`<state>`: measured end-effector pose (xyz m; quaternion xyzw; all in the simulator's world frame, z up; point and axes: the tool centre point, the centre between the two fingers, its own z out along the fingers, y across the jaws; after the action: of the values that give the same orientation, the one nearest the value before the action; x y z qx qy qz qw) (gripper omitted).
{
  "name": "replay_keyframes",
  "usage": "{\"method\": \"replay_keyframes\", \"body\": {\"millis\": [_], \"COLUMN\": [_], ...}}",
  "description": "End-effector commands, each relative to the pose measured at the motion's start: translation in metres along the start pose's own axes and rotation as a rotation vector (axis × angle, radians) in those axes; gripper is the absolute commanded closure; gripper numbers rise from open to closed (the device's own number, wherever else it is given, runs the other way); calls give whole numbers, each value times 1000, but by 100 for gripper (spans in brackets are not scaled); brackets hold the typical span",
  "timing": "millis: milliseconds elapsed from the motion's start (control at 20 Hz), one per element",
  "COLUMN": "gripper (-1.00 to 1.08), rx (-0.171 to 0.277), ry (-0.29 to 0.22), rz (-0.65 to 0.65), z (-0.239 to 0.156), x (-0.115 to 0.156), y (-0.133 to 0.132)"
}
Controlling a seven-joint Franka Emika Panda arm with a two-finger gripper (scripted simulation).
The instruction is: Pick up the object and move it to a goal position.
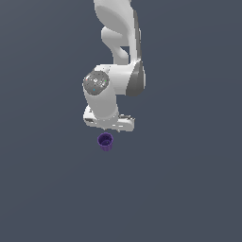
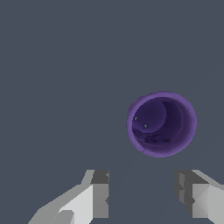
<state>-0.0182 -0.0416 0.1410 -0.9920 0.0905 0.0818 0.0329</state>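
Note:
The object is a small dark purple cup (image 1: 105, 141), upright on the grey floor, its hollow inside showing. In the exterior view it stands just below the white hand of my arm, apart from it. In the wrist view the cup (image 2: 161, 124) is seen from above, its open mouth facing the camera. My gripper (image 2: 142, 192) is open and empty, with its two fingertips (image 2: 100, 194) spread wide. The cup lies beyond the fingertips, offset toward one finger, not between them. In the exterior view the fingers are hidden behind the hand (image 1: 109, 120).
A flat, plain grey surface (image 1: 189, 189) fills both views. The white arm (image 1: 118, 42) rises above the cup in the exterior view. No goal marker shows.

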Motion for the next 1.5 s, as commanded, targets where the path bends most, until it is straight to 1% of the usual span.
{"method": "replay_keyframes", "body": {"millis": [0, 200, 650, 900, 1050, 1200, 1450], "gripper": [-20, -20, -20, -20, -20, -20, -20], "rx": [34, 107, 311, 404, 446, 477, 501], "ry": [-40, -123, -330, -418, -456, -483, -504], "rz": [66, 193, 471, 570, 608, 635, 654], "z": [6, 17, 38, 43, 44, 45, 45], "x": [2, 4, 9, 12, 13, 14, 14], "y": [9, 26, 58, 70, 75, 78, 81]}}
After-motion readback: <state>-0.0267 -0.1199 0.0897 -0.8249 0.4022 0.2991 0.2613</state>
